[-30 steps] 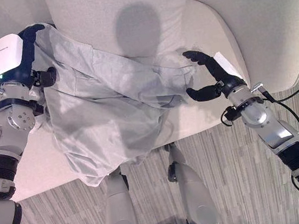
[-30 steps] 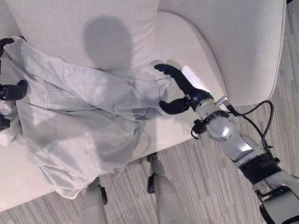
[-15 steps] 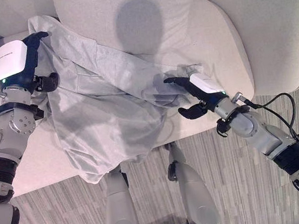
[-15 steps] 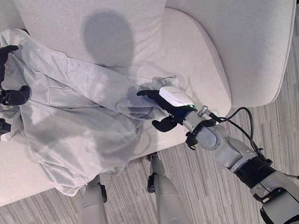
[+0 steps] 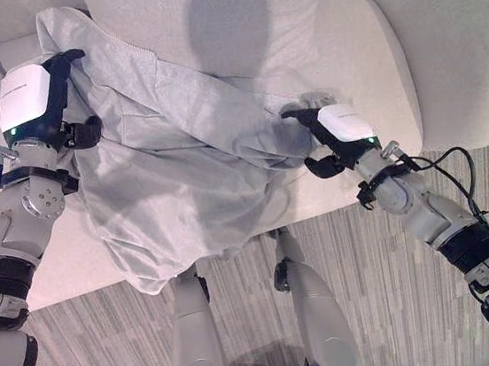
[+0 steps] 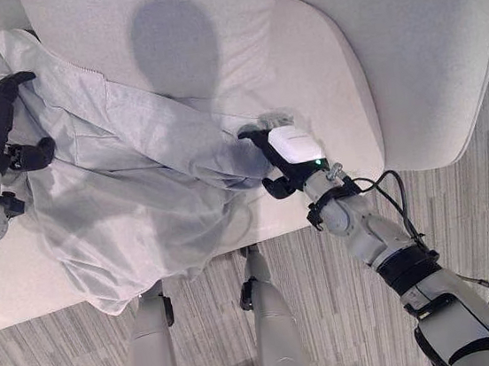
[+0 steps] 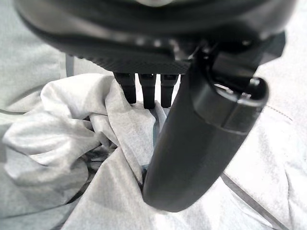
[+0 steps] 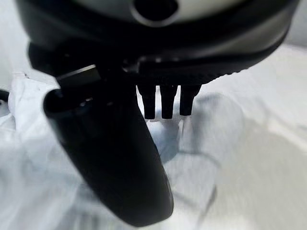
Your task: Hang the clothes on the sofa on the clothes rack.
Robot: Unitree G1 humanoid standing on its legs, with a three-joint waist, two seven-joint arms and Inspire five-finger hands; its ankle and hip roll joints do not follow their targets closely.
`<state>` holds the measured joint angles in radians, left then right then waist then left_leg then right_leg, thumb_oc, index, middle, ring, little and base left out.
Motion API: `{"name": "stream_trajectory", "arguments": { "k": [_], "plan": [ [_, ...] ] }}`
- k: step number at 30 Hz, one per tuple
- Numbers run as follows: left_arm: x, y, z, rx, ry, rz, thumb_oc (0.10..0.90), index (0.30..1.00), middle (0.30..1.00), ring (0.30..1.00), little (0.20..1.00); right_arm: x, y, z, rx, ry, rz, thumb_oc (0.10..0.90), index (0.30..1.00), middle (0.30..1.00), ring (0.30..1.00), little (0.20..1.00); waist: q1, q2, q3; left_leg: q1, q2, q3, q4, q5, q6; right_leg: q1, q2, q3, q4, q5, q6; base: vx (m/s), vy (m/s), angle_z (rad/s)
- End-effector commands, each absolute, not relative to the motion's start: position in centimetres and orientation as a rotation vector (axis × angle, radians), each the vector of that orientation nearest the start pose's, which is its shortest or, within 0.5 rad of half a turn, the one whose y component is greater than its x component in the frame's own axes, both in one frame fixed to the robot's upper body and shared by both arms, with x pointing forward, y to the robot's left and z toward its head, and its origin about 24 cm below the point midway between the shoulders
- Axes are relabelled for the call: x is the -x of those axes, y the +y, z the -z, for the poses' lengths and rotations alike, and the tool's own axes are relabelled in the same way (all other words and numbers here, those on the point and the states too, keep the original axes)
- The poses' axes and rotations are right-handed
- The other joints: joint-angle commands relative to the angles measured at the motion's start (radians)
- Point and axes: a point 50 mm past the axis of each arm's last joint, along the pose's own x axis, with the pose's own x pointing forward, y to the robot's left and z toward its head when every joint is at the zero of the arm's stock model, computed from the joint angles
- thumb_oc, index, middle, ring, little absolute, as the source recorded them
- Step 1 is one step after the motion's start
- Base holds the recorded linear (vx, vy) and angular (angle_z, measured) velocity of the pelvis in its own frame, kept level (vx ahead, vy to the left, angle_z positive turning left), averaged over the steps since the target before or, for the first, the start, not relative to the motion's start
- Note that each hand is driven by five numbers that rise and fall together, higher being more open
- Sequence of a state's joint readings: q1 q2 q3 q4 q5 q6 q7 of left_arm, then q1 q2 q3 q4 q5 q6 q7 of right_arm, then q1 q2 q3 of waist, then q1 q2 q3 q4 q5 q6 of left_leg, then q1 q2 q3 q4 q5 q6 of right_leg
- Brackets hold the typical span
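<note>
A: While the grey shirt [image 5: 172, 174] lies spread over the sofa [image 5: 343, 37] seat, what's holding it?
B: Nothing yet: left hand [image 5: 43, 105] is open at its left edge. Right hand [image 5: 332, 136] is open beside the far sleeve end.
A: Surroundings?
B: Hem droops off the seat edge toward the striped floor [image 5: 96, 353].

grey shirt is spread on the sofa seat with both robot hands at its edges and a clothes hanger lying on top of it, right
Not quite: no hanger lies on the grey shirt. The left eye view shows bare cloth on the sofa seat, with the left hand and right hand at its edges.
</note>
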<state>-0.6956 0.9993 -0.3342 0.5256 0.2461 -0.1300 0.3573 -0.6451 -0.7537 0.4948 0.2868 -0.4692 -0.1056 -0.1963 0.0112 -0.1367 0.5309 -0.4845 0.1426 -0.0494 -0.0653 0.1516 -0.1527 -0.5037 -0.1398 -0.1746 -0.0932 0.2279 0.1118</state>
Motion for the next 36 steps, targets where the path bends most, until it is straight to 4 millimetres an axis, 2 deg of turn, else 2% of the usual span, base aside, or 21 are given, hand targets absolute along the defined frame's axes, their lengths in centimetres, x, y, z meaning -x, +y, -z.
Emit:
{"name": "stream_trajectory", "arguments": {
  "k": [1, 6, 16, 22, 26, 27, 28, 29, 30, 31, 32, 33, 34, 36],
  "plan": [
    [-32.7, 30.6, -27.8, -1.229, -0.619, -0.494, 0.8, 0.9, 0.9, 0.9, 0.9, -33.7, -19.4, -21.8, 1.395, -0.711, 0.049, 0.8, 0.9, 0.9, 0.9, 0.9, -0.003, -0.008, -0.011, -0.017, -0.046, 0.014, 0.064, -0.089, 0.068, 0.05, -0.07, 0.03, 0.006, -0.026, 0.109, 0.0, 0.0, 0.0],
    [-32.7, 30.5, -28.1, -1.23, -0.625, -0.489, 0.8, 0.9, 0.9, 0.9, 0.9, -34.0, -19.5, -22.2, 1.435, -0.708, 0.067, 0.8, 0.9, 0.9, 0.9, 0.9, -0.002, -0.008, -0.011, -0.029, -0.048, 0.01, 0.074, -0.091, 0.068, 0.044, -0.072, 0.03, 0.006, -0.024, 0.108, 0.0, 0.0, 0.0],
    [-32.6, 30.3, -28.1, -1.258, -0.621, -0.47, 0.8, 0.9, 0.9, 0.9, 0.9, -34.4, -18.5, -20.5, 1.434, -0.65, -0.032, 0.8, 0.9, 0.9, 0.9, 0.9, 0.001, -0.003, -0.011, -0.066, -0.054, 0.001, 0.078, -0.086, 0.068, 0.018, -0.073, 0.023, 0.006, -0.022, 0.108, 0.0, 0.005, 0.02],
    [-32.4, 30.7, -27.4, -1.244, -0.601, -0.471, 0.8, 0.9, 0.9, 0.9, 0.9, -34.2, -17.7, -19.7, 1.397, -0.637, -0.085, 0.8, 0.9, 0.9, 0.9, 0.9, 0.006, -0.001, -0.011, -0.068, -0.057, 0.002, 0.079, -0.088, 0.068, 0.017, -0.076, 0.025, 0.006, -0.023, 0.106, 0.0, 0.001, 0.01],
    [-32.3, 30.7, -26.9, -1.241, -0.586, -0.457, 0.8, 0.9, 0.9, 0.9, 0.9, -34.3, -17.9, -18.8, 1.376, -0.588, -0.09, 0.8, 0.9, 0.9, 0.9, 0.9, 0.006, 0.002, -0.011, -0.079, -0.058, 0.001, 0.078, -0.086, 0.067, 0.01, -0.08, 0.018, 0.006, -0.022, 0.106, 0.0, 0.0, 0.0],
    [-32.2, 30.8, -26.8, -1.239, -0.581, -0.453, 0.681, 0.721, 0.721, 0.721, 0.721, -34.4, -18.1, -18.7, 1.373, -0.579, -0.083, 0.8, 0.9, 0.9, 0.9, 0.9, 0.006, 0.003, -0.011, -0.082, -0.058, 0.001, 0.077, -0.085, 0.067, 0.006, -0.081, 0.018, 0.006, -0.021, 0.106, 0.0, 0.0, 0.0],
    [-32.2, 30.8, -26.8, -1.239, -0.581, -0.454, 0.596, 0.594, 0.594, 0.594, 0.594, -34.4, -18.0, -18.7, 1.373, -0.58, -0.083, 0.8, 0.9, 0.9, 0.9, 0.9, 0.006, 0.003, -0.011, -0.082, -0.058, 0.0, 0.077, -0.085, 0.067, 0.006, -0.08, 0.017, 0.006, -0.021, 0.106, 0.0, 0.0, 0.0],
    [-32.1, 30.7, -26.6, -1.237, -0.583, -0.446, 0.547, 0.521, 0.521, 0.521, 0.521, -34.5, -18.5, -18.4, 1.363, -0.553, -0.061, 0.8, 0.9, 0.9, 0.9, 0.9, 0.008, 0.004, -0.011, -0.094, -0.059, -0.001, 0.078, -0.084, 0.067, -0.004, -0.081, 0.016, 0.006, -0.02, 0.106, 0.0, 0.0, 0.0],
    [-32.0, 30.7, -26.5, -1.236, -0.584, -0.445, 0.53, 0.495, 0.495, 0.495, 0.495, -34.5, -18.7, -18.3, 1.362, -0.546, -0.054, 0.8, 0.9, 0.9, 0.9, 0.9, 0.007, 0.005, -0.011, -0.099, -0.06, -0.002, 0.08, -0.085, 0.067, -0.008, -0.08, 0.016, 0.006, -0.019, 0.105, 0.0, -0.01, 0.03],
    [-31.9, 30.8, -26.2, -1.231, -0.577, -0.445, 0.4, 0.3, 0.3, 0.3, 0.3, -34.5, -18.9, -18.2, 1.358, -0.537, -0.041, 0.8, 0.9, 0.9, 0.9, 0.9, 0.007, 0.004, -0.011, -0.105, -0.06, -0.003, 0.083, -0.086, 0.067, -0.012, -0.08, 0.016, 0.006, -0.018, 0.105, 0.0, -0.019, 0.07],
    [-31.9, 30.6, -25.8, -1.209, -0.577, -0.44, 0.4, 0.3, 0.3, 0.3, 0.3, -34.5, -19.3, -18.1, 1.349, -0.523, -0.018, 0.8, 0.9, 0.9, 0.9, 0.9, 0.005, 0.001, -0.011, -0.114, -0.06, -0.004, 0.091, -0.088, 0.067, -0.018, -0.081, 0.016, 0.006, -0.018, 0.104, 0.0, -0.02, 0.07],
    [-31.7, 30.5, -25.6, -1.203, -0.581, -0.436, 0.4, 0.3, 0.3, 0.3, 0.3, -34.5, -19.7, -18.0, 1.342, -0.51, -0.004, 0.497, 0.446, 0.446, 0.446, 0.446, 0.003, 0.001, -0.011, -0.122, -0.062, -0.004, 0.097, -0.09, 0.068, -0.021, -0.081, 0.017, 0.006, -0.018, 0.103, 0.0, -0.015, 0.05],
    [-31.7, 30.5, -25.3, -1.197, -0.573, -0.432, 0.4, 0.3, 0.3, 0.3, 0.3, -34.5, -19.9, -18.0, 1.333, -0.503, 0.01, 0.4, 0.3, 0.3, 0.3, 0.3, 0.002, 0.001, -0.011, -0.124, -0.062, -0.004, 0.099, -0.092, 0.068, -0.023, -0.082, 0.016, 0.006, -0.017, 0.103, 0.0, 0.0, 0.0],
    [-31.7, 30.5, -24.5, -1.189, -0.554, -0.421, 0.4, 0.3, 0.3, 0.3, 0.3, -34.4, -20.5, -17.8, 1.32, -0.487, 0.038, 0.4, 0.3, 0.3, 0.3, 0.3, 0.0, 0.002, -0.011, -0.129, -0.063, -0.004, 0.103, -0.094, 0.068, -0.027, -0.081, 0.018, 0.006, -0.018, 0.102, 0.0, 0.0, 0.0]
  ]
}}
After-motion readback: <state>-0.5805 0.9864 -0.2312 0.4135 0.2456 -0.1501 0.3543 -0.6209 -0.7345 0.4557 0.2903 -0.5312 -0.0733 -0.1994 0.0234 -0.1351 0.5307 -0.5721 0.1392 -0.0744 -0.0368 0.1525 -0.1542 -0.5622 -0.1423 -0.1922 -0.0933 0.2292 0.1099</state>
